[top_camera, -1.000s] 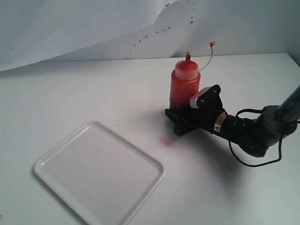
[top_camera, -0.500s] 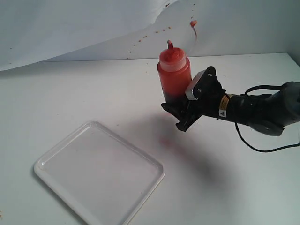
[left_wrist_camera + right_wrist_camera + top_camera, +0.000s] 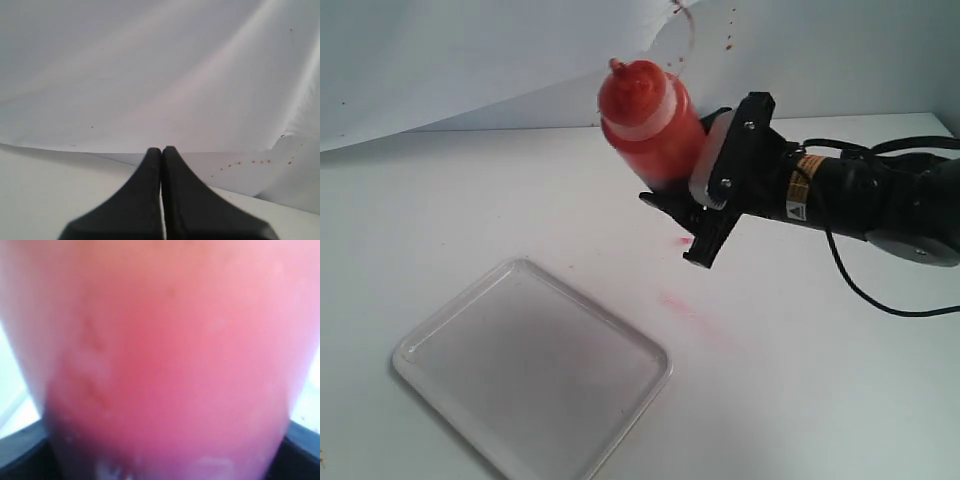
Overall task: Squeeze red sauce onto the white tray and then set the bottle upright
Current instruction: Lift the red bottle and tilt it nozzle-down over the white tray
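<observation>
My right gripper is shut on the lower part of the bottle and holds it in the air, tilted with its red nozzle toward the upper left. The bottle fills the right wrist view as a blurred red mass, with dark fingers at its sides. The red sauce shows only through the bottle's translucent wall. Low on the left of the table lies the white tray, with no blobs in it. My left gripper is shut on nothing and faces the white backdrop; it does not show in the exterior view.
A faint pinkish smear stains the white table between the tray and the bottle. Small brown specks dot the white backdrop behind. The right arm's black cable loops over the table.
My right gripper has lifted the bottle off the table and carried it up and left, tilting it. The tether strap has swung behind the bottle. The tray has not moved.
</observation>
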`<state>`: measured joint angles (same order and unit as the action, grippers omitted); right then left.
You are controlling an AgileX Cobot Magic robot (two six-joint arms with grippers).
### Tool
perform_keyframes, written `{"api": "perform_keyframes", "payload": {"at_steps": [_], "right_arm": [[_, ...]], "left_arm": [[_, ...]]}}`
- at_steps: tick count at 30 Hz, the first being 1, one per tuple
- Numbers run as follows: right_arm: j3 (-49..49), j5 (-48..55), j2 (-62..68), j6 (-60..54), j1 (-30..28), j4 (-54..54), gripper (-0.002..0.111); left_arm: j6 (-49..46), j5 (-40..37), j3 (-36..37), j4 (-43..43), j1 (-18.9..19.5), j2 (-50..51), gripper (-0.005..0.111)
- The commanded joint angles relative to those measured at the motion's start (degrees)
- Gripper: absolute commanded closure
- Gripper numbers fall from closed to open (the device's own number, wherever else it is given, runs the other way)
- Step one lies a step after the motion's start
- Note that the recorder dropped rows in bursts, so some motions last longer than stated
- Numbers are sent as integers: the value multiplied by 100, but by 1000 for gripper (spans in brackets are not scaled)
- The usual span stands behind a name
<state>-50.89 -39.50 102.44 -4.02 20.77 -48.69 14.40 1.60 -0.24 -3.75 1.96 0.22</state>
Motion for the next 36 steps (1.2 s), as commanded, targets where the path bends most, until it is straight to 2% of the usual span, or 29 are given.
{"api": "perform_keyframes", "payload": {"at_steps": [1,7,12,15,21,23,24,25,26,28,32,36], "right_arm": [[12,888,-442,-1194,422,879,108],[12,1980,-701,-3056,990,2326,108],[12,2111,-754,-4793,1338,3717,108],[12,1732,-754,-5372,1554,4089,108],[12,597,-754,-6361,1790,4137,108],[12,652,-741,-7478,1803,4647,108],[12,766,-683,-8600,1815,5319,108],[12,766,-630,-8976,1816,5730,108],[12,750,-533,-9839,1816,6383,108],[12,675,-420,-10716,1816,6770,108],[12,-480,-199,-11889,2161,6864,108],[12,-1082,-72,-11889,2462,6103,108]], "left_arm": [[667,64,24,-62,-23,-22,107],[622,-766,-201,7,-23,-22,107],[622,-793,-452,7,-23,-22,107],[622,-804,-531,7,-23,-22,107],[622,-852,-531,7,-23,-22,107],[622,-921,-531,7,-23,-22,107],[622,-921,-531,7,-23,-22,107],[622,-921,-531,7,-23,-22,107],[622,-934,-531,7,-23,-22,107],[622,-934,-531,7,-23,-22,107],[622,-933,-531,7,-23,-22,107],[646,-1046,-544,-41,-23,-22,107]]}}
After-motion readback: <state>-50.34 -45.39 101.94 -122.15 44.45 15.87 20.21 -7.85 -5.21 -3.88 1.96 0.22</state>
